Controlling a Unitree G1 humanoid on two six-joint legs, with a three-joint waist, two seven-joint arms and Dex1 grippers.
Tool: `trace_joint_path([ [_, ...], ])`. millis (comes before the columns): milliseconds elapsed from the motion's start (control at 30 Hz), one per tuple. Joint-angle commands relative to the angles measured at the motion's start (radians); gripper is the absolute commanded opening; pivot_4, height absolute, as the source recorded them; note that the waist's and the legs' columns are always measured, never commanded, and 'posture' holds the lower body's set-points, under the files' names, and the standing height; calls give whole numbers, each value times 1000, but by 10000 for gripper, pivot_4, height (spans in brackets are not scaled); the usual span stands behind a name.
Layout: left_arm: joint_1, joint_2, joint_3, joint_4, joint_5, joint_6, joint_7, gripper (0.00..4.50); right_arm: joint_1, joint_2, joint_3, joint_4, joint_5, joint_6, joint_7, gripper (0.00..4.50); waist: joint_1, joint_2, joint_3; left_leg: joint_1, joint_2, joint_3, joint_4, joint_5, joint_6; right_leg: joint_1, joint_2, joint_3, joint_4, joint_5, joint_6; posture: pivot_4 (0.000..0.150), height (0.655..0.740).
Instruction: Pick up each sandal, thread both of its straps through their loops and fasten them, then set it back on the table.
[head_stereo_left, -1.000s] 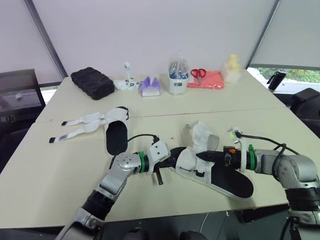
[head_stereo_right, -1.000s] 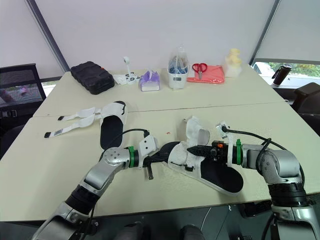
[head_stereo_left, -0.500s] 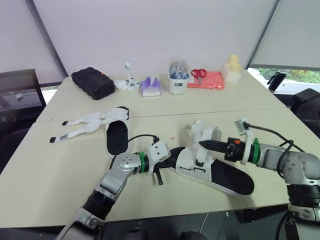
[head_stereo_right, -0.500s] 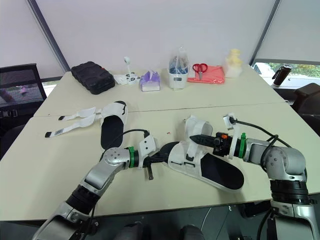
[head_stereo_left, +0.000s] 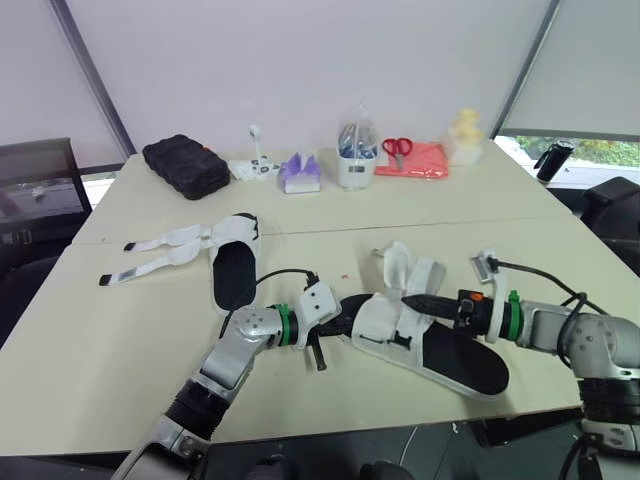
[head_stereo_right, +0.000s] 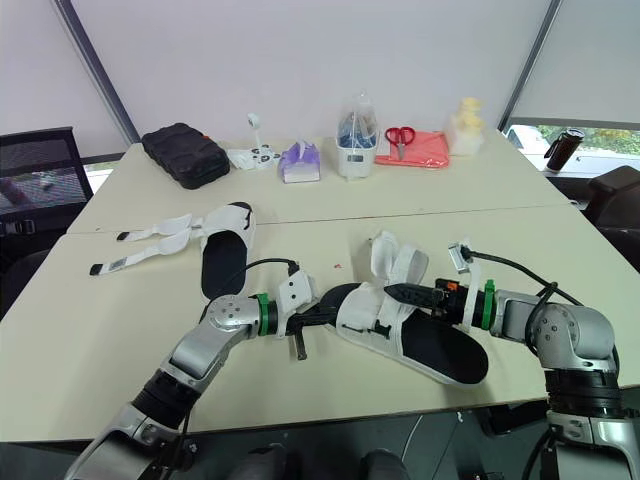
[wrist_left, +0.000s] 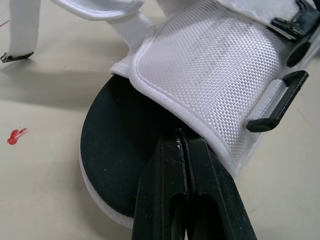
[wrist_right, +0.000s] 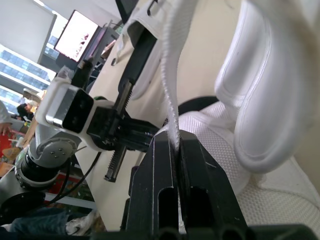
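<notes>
I'm looking into what seems to be an office meeting room: pale benches (head_stereo_left: 120, 340) pushed together, a roller blind (head_stereo_left: 590, 70) half down over a window, a black office chair (head_stereo_right: 40, 170) at the left, scissors (head_stereo_left: 397, 147) by the far wall, and a lit screen (wrist_right: 79, 36) in my right wrist view.

In the head views the near sandal's (head_stereo_right: 430, 345) white upper (head_stereo_right: 368, 312) hides the fingertips of the left tool (wrist_left: 181, 145) pinching it, the strap (wrist_right: 169, 85) nipped in the right tool (wrist_right: 175, 145) runs off the wrist picture's edge with its end unseen, and the clear bag's (head_stereo_right: 357, 118) contents across the counter (head_stereo_right: 100, 350) are too small to tell.
</notes>
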Motion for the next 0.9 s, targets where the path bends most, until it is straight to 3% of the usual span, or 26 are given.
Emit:
trace_joint_path([
  [33, 22, 3, -31, 13, 14, 7, -13, 0, 35, -4, 30, -55, -11, 3, -19, 716, 0, 0, 0, 0, 0, 0, 0, 0, 0, 0, 0, 0, 0, 0, 0, 1500, 7400],
  [467, 49, 31, -43, -27, -13, 74, -66, 0, 55, -6, -1, -218, 4, -16, -121, 716, -1, 0, -3, 0, 0, 0, 0, 0, 1, 0, 0, 0, 0, 0, 0, 1500, 7400],
  [900, 46, 31, -66, -38, -37, 123, -118, 0, 94, -54, 4, -340, 46, -8, -101, 716, 1, 0, -4, 0, 0, 0, 0, -1, 1, 0, 0, 0, 0, 0, 0, 1500, 7400],
])
